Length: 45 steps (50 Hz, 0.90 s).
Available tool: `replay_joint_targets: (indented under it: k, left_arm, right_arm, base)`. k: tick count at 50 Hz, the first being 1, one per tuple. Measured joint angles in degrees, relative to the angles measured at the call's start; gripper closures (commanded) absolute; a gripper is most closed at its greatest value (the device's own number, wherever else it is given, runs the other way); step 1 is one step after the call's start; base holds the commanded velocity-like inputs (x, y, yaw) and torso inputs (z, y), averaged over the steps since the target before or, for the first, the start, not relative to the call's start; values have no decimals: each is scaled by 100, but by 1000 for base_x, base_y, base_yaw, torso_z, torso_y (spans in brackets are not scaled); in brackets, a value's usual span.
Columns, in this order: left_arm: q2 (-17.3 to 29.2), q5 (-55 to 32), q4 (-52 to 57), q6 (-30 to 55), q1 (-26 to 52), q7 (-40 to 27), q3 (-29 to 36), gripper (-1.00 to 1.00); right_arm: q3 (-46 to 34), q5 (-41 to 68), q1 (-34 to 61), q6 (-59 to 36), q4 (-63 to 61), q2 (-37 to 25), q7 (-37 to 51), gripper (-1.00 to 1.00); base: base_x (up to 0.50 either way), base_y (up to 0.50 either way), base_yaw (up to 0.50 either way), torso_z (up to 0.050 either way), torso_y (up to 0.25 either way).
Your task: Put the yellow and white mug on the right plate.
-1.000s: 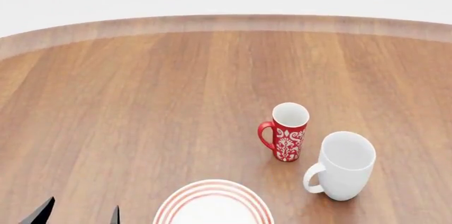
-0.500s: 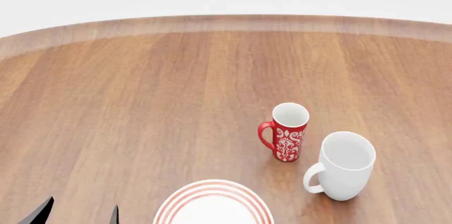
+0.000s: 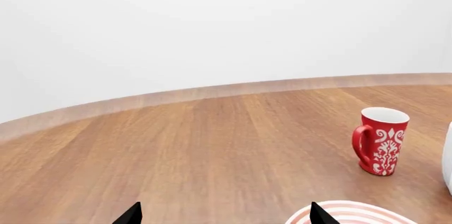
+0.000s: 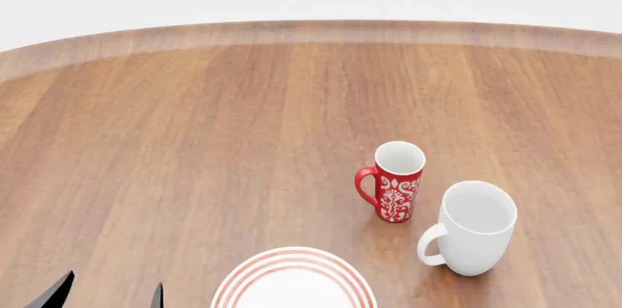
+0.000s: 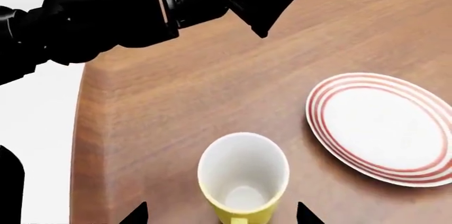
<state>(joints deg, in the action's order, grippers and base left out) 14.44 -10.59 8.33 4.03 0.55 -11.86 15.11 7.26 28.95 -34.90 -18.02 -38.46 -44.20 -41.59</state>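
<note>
The yellow and white mug (image 5: 244, 179) stands upright on the table in the right wrist view, its handle toward the camera. My right gripper (image 5: 220, 216) is open, with one fingertip on each side of the mug, apart from it. A white plate with red rings (image 5: 332, 83) lies just beyond the mug; I cannot tell which of the two plates it is. A ringed plate (image 4: 291, 258) also shows at the bottom of the head view and in the left wrist view (image 3: 339, 211). My left gripper (image 4: 109, 295) is open and empty beside that plate. The mug is out of the head view.
A red floral mug (image 4: 394, 180) and a taller white mug (image 4: 473, 226) stand right of centre on the round wooden table (image 4: 243, 104). The red mug shows in the left wrist view (image 3: 381, 140). The left arm (image 5: 106, 17) crosses the right wrist view near the table edge.
</note>
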Motion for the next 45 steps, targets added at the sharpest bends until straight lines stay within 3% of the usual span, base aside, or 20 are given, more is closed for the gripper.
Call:
replay_joint_targets:
  k: [45]
  left_arm:
    - [82, -90, -6, -30, 29, -94, 82, -100]
  right_arm:
    - [-950, -675, 611, -333, 667, 246, 194, -100]
  base:
    - [0, 0, 0, 0, 0]
